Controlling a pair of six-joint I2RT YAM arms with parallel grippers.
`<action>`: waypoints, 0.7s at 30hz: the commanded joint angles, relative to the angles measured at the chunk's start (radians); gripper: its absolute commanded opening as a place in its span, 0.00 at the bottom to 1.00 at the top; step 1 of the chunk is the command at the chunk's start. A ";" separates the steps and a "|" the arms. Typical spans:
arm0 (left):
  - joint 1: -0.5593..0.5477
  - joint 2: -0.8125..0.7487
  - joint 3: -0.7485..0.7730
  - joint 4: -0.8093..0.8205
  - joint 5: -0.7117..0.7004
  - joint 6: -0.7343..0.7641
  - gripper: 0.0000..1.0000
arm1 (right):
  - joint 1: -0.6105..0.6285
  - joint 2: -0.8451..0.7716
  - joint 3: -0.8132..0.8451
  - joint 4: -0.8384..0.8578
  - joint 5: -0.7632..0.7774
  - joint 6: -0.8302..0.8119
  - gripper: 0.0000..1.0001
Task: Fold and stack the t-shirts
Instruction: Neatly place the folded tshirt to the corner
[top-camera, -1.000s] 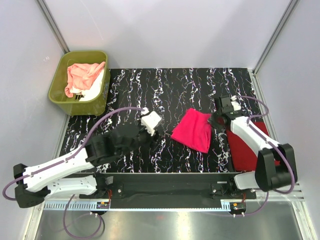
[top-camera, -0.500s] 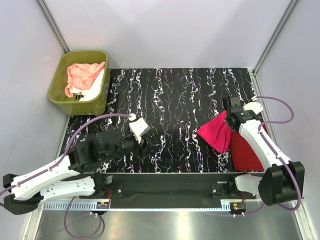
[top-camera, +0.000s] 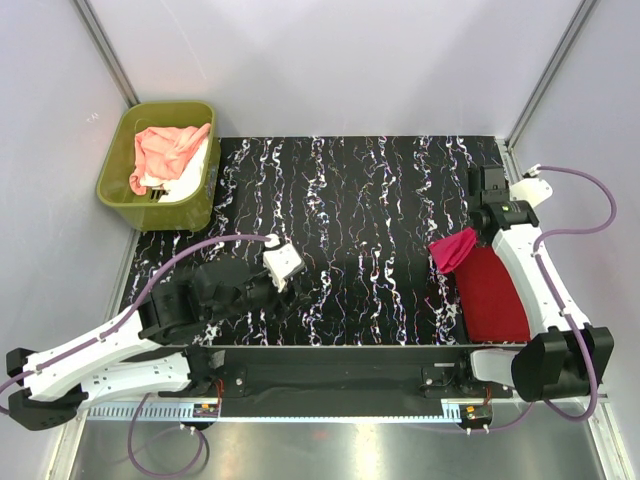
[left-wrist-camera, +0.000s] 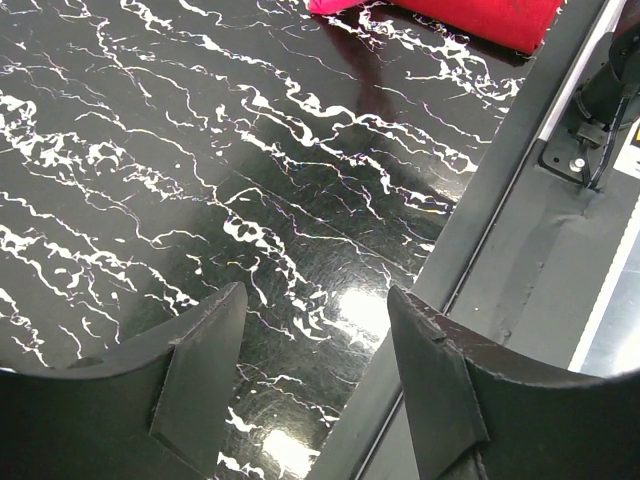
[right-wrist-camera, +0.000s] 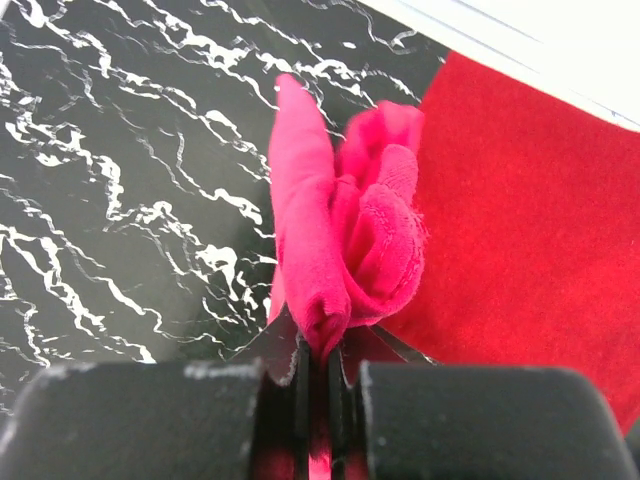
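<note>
A bunched hot pink t-shirt (top-camera: 455, 249) (right-wrist-camera: 340, 230) hangs from my right gripper (right-wrist-camera: 316, 352), which is shut on its fold, at the left edge of the folded darker red t-shirt (top-camera: 493, 293) (right-wrist-camera: 520, 200) lying flat at the table's right side. My left gripper (left-wrist-camera: 312, 300) (top-camera: 290, 278) stands open over bare black marble near the table's front edge, holding nothing. The red t-shirt's edge (left-wrist-camera: 470, 15) shows at the top of the left wrist view. A peach-pink t-shirt (top-camera: 165, 148) and a white t-shirt (top-camera: 190, 175) lie crumpled in the tub.
An olive-green plastic tub (top-camera: 125, 135) stands at the back left, on the marble top. Grey walls enclose the table. A dark metal rail (left-wrist-camera: 480, 200) runs along the table's front edge beside my left gripper.
My right gripper has carried the pink t-shirt from the table's middle to the right, up to the red one. My left arm drew back toward the front left.
</note>
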 joint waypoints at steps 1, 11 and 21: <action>0.005 -0.018 0.011 0.023 -0.013 0.044 0.65 | -0.006 -0.005 0.078 -0.003 0.069 -0.057 0.00; 0.003 -0.018 0.009 0.028 0.003 0.043 0.66 | -0.059 0.001 0.148 0.004 0.010 -0.156 0.00; 0.003 -0.025 0.000 0.031 0.007 0.041 0.66 | -0.130 -0.051 0.144 -0.013 -0.056 -0.203 0.00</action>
